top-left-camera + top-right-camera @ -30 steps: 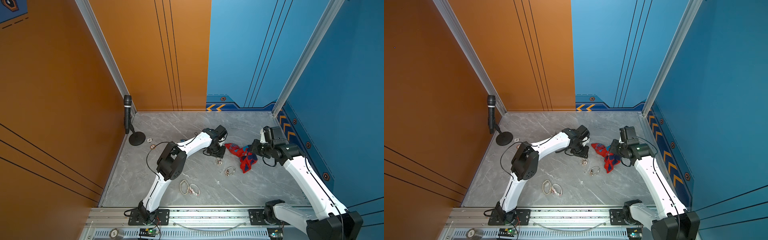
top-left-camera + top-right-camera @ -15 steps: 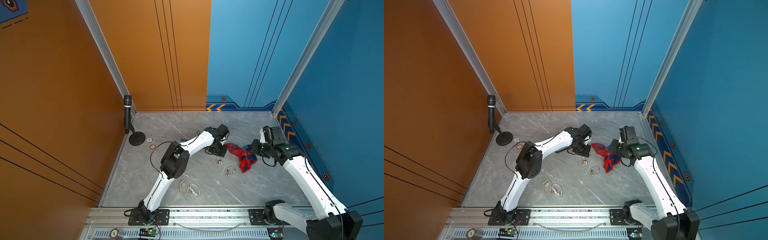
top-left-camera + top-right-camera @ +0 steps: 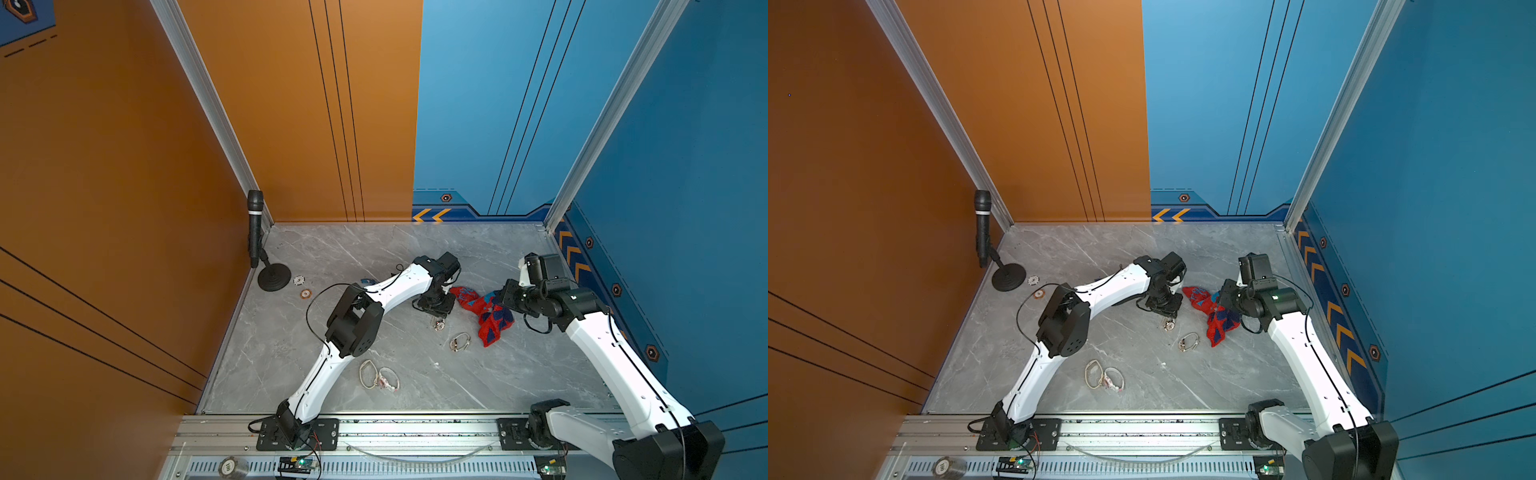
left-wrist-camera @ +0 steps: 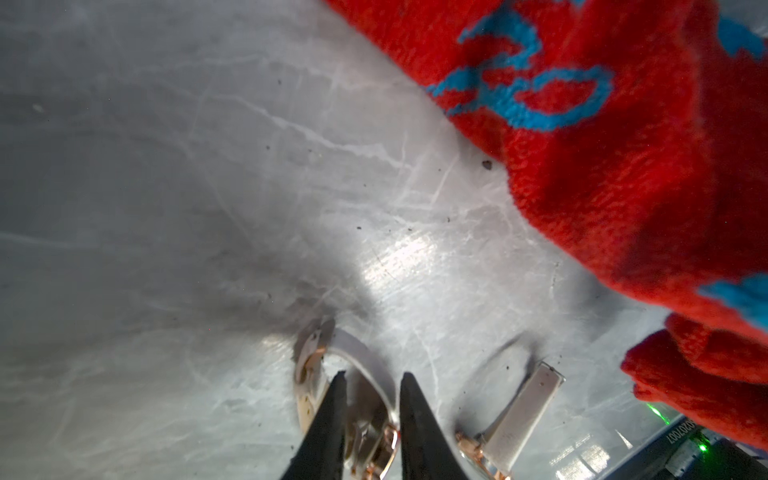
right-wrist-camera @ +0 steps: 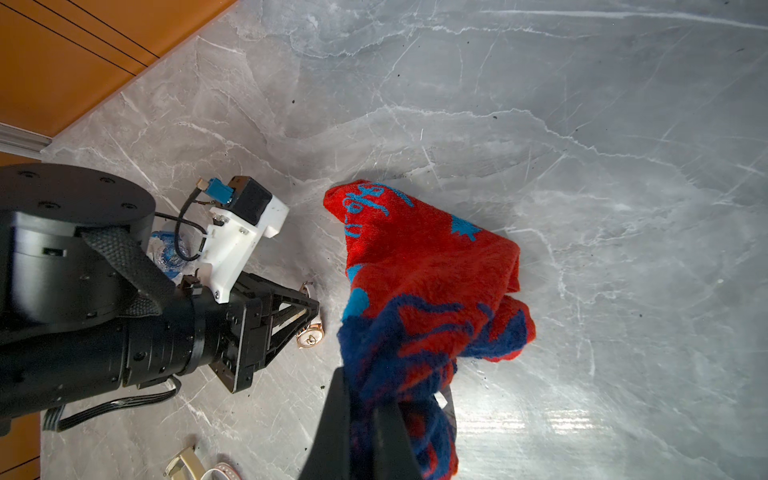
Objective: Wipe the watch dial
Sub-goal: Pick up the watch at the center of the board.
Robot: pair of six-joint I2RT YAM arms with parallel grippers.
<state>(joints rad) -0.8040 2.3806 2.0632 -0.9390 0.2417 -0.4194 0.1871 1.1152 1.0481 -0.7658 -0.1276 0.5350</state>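
Where the left gripper [image 4: 374,376] pointed down at the table, its two tapered black fingers [image 4: 332,419] stood a narrow gap apart, straddling the watch [image 5: 311,335], a round rose-gold case on a pale, smooth strap. Whether they actually pinched it could not be determined. The right gripper [image 5: 361,395] was clamped on a fluffy red terry cloth [image 5: 424,266] with blue figures, bunched just beside the watch but apart from it. The watch lay near the middle of the polished, grey marble-veined table [image 5: 582,124].
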